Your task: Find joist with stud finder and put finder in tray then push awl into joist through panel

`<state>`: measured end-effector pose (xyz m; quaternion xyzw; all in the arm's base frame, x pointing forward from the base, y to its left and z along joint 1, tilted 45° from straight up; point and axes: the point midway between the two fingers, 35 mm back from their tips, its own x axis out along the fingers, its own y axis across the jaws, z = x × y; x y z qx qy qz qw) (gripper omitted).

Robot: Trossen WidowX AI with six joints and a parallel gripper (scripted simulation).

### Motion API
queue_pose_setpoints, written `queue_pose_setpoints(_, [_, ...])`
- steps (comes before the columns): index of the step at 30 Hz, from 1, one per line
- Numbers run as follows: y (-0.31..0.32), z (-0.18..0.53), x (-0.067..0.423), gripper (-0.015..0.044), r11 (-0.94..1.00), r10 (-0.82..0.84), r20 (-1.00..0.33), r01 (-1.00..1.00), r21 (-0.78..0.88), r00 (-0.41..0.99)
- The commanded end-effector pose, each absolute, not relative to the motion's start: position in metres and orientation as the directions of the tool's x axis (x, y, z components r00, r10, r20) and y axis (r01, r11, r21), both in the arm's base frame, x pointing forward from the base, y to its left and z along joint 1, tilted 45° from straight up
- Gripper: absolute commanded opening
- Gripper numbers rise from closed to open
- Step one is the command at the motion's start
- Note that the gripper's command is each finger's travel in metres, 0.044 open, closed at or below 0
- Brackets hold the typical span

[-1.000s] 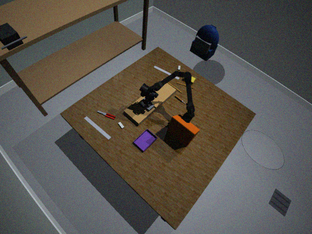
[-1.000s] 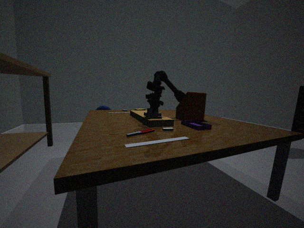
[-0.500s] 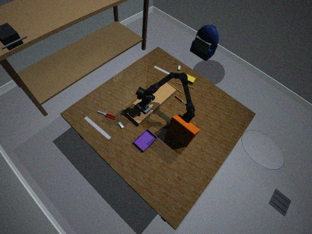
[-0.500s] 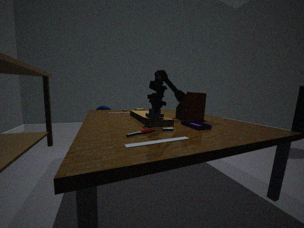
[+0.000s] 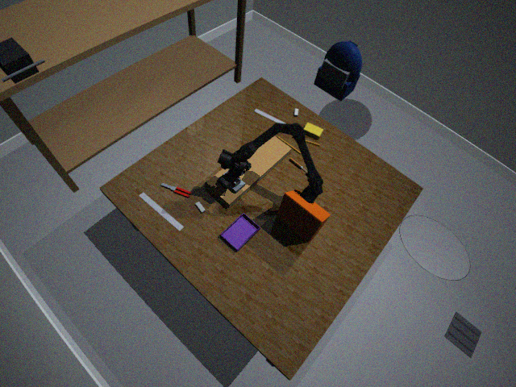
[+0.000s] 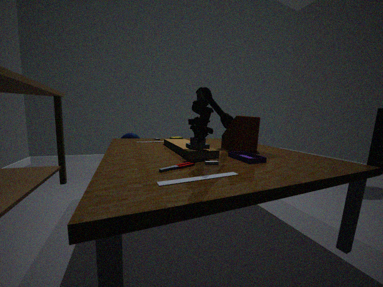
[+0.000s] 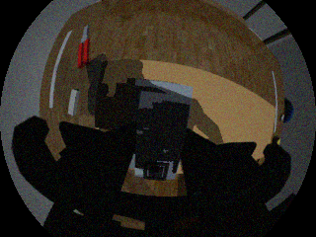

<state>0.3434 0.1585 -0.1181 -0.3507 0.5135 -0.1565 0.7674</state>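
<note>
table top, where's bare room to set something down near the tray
Open wood lies in front of the purple tray, toward the table's near corner, and right of the orange base. It is crowded around the panel: end effector, pliers, ruler.

One floor panel (image 5: 266, 160), one purple tray (image 5: 240, 231) and one orange block (image 5: 305, 212) sit on the tabletop (image 5: 333, 266). Also counted: two pale strips (image 5: 161, 210) (image 5: 268, 115), two small white blocks (image 5: 200, 206) (image 5: 296, 111), one yellow block (image 5: 313, 130) and one red-handled tool (image 5: 176, 189). Three thin pencil-like sticks (image 5: 298, 164) (image 5: 289, 144) complete the tally.

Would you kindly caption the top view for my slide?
Claw gripping the stud finder over the floor panel's near end, purple tray waiting nearby.
</note>
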Motion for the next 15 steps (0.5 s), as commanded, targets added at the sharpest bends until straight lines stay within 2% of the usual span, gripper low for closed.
queue_pose_setpoints(1, [0.168, -0.128, 0.341, 0.0, 0.708, -0.597, -0.682, -0.122, -0.695, 0.421])
queue_pose_setpoints(15, [0.191, -0.149, 0.337, 0.0, 0.71, -0.596, -0.684, -0.122, -0.694, 0.422])
